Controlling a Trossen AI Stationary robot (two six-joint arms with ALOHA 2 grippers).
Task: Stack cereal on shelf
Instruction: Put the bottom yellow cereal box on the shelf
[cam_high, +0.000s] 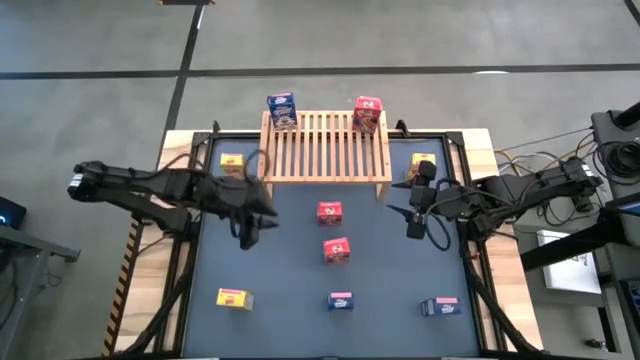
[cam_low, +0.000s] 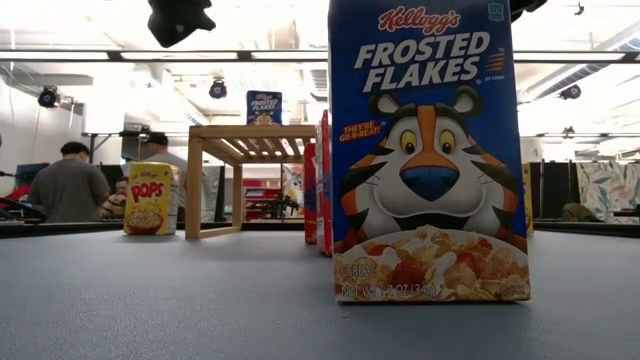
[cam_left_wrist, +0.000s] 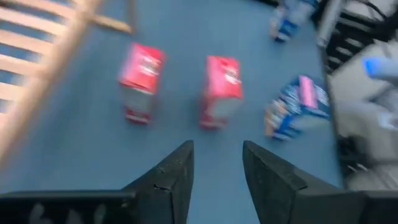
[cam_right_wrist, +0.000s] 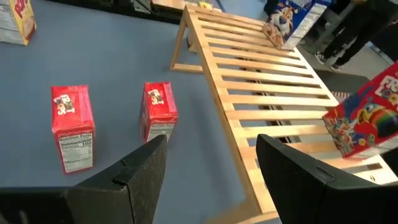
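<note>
Two red boxes upright mid-table before the rack, a blue and a red one already on its back corners. Left gripper and right gripper hovering either side, fingers parted, holding nothing. Probably light, stiff but crushable cardboard, slick printed faces; best pinched gently across the narrow sides.

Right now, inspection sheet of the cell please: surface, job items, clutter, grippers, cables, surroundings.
Surface: dark blue mat on a wooden table.
Job's things: wooden rack at the far edge; blue box and red box on it, seven boxes on the mat.
Clutter: nothing seen.
Grippers: left gripper and right gripper open, empty, above the mat.
Cables: bundle off the table's right.
Surroundings: people beyond the table.
</note>
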